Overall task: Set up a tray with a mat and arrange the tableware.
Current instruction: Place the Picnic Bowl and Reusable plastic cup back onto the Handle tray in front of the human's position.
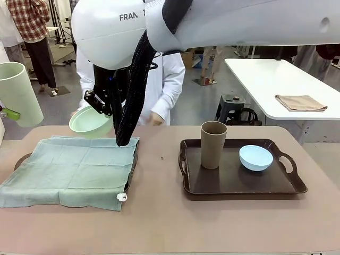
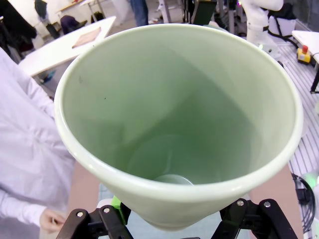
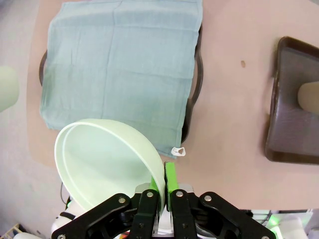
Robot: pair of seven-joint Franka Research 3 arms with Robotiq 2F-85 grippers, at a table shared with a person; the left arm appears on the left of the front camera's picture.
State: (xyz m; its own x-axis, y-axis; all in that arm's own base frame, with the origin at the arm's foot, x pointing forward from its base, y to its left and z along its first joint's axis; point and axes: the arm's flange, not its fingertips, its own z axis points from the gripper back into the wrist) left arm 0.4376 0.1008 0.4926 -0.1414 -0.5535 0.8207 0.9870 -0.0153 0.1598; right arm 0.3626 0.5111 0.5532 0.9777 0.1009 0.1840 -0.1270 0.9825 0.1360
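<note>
Arm (image 1: pixel 106 42) lettering "FRAN" | right gripper (image 3: pixel 163 172) pinches green bowl (image 3: pixel 104 159) | left gripper (image 2: pixel 172 216) grips green cup (image 2: pixel 179 109)

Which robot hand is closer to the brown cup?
The right. The right fingers hold the pale green bowl over the cloth, left of the brown cup; the left fingers hold the pale green cup even farther left.
</note>
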